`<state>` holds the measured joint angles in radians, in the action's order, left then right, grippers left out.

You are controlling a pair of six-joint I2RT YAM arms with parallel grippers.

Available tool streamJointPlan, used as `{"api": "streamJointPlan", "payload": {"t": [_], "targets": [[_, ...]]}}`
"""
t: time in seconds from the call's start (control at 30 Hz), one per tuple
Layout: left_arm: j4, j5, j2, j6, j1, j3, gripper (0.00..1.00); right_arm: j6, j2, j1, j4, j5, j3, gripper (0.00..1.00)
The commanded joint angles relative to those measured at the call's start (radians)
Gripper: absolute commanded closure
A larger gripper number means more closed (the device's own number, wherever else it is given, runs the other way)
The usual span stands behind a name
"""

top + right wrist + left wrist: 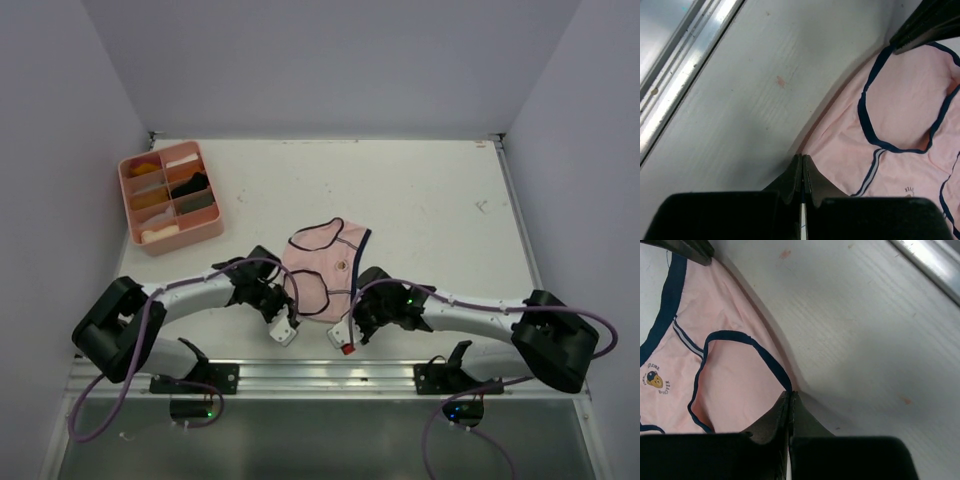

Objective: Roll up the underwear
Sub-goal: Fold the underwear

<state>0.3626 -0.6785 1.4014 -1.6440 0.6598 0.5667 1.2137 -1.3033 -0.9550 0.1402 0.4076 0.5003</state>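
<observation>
The pink underwear [325, 262], pale cloth edged in thin dark binding with a small printed badge, lies spread flat near the middle of the bench [430, 200], towards its near edge. It looks light, limp and thin. It will probably fold under its own weight and drag rather than slide, and a single layer may slip free of a shallow nip. The bound hem is the firmest part and the best place to take hold. Two holds set apart along the near hem would keep the edge taut enough to turn over evenly.

The left pincer [790, 395] is pressed together on the dark edging at the garment's 7 o'clock. The right pincer [802, 158] is pressed together on the pink margin at 5 o'clock. Each appears to have cloth nipped between its tips, with the hem slightly raised off the bench.

A pink compartment tray [190, 240] holding small bundles sits well apart at 10 o'clock. A metal rail [330, 372] runs along the bench edge at 6 o'clock.
</observation>
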Motion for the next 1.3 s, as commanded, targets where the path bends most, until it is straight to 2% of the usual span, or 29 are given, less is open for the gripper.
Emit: {"api": "streamJointPlan", "payload": {"t": [0.0,0.23,0.37,0.47,0.6,0.87,1.07,1.27], "targets": [[0.163,-0.061,-0.103,-0.019,0.009,0.012,1.0,-0.086,0.1,-0.002,0.116,0.049,0.053,1.0],[0.323,-0.174,-0.235,0.125,0.063,0.044,1.0,-0.243,0.231,-0.011,0.304,0.169,0.119,1.0],[0.383,-0.236,-0.266,0.235,0.07,0.085,1.0,-0.325,0.268,-0.014,0.343,0.204,0.142,1.0],[0.383,-0.247,-0.263,0.332,0.072,0.125,1.0,-0.394,0.28,-0.014,0.383,0.206,0.187,1.0],[0.335,-0.211,-0.274,0.398,0.064,0.148,1.0,-0.402,0.32,-0.01,0.392,0.171,0.189,1.0],[0.43,-0.262,-0.182,0.349,0.003,0.315,1.0,-0.433,0.334,0.09,0.406,0.211,0.234,1.0],[0.53,-0.305,-0.072,0.279,-0.058,0.41,1.0,-0.424,0.245,0.235,0.441,0.306,0.323,1.0],[0.575,-0.352,0.08,0.285,-0.132,0.531,1.0,-0.398,0.136,0.324,0.48,0.37,0.408,1.0]]}}
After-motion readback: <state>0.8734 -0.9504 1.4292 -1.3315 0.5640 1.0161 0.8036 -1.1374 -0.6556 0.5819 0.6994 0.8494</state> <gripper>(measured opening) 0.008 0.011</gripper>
